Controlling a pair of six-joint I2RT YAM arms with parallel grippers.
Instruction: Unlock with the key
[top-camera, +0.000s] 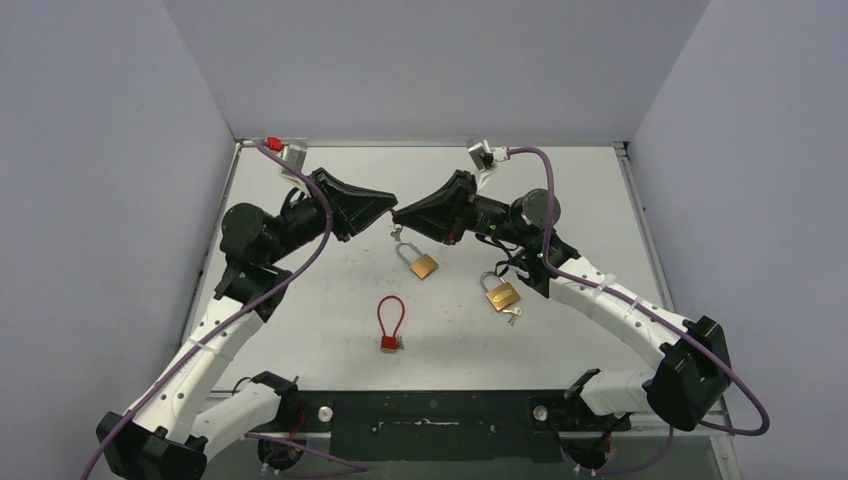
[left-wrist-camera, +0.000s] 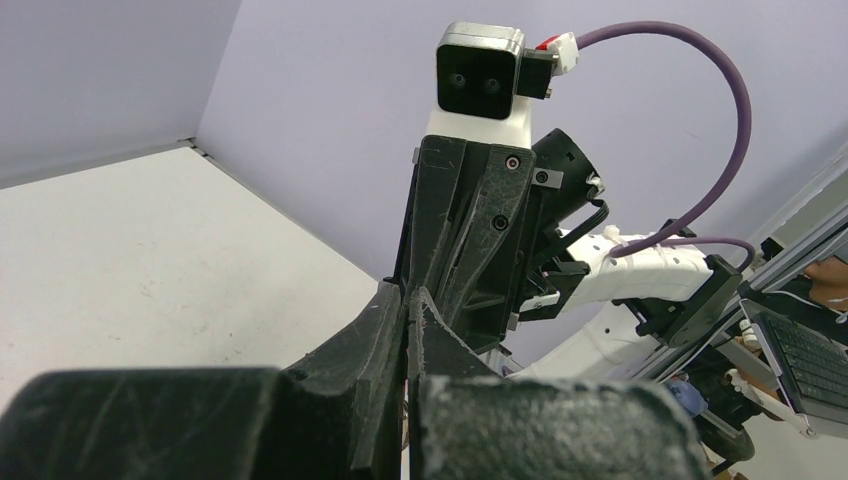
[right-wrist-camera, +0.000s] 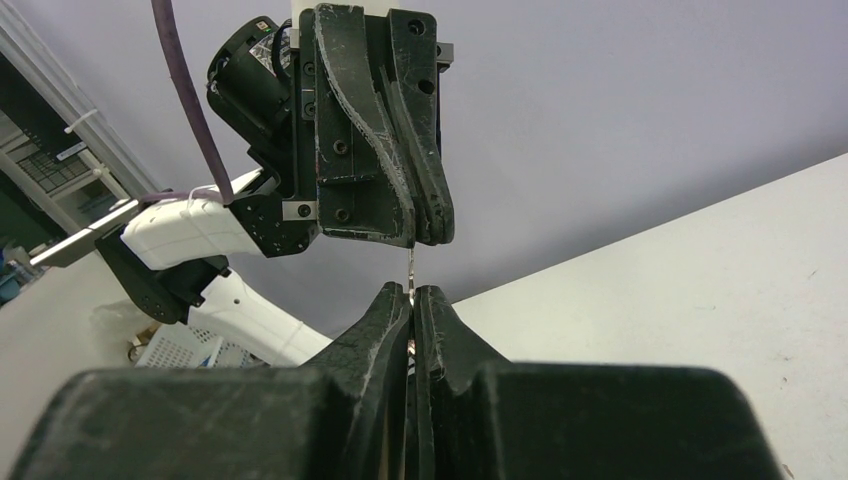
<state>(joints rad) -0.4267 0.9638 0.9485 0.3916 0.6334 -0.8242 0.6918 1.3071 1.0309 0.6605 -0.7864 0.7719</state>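
Over the white table (top-camera: 300, 310), the left gripper (left-wrist-camera: 407, 306) and right gripper (right-wrist-camera: 412, 300) meet tip to tip, both pressed together, the right pinching a thin silver key (right-wrist-camera: 410, 272), the nearest brass padlock (top-camera: 424, 266) lying at their 5 o'clock.

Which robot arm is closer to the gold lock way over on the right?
The right arm. It bends just beside that gold lock, nearly over it. The left arm is far off on the other side.
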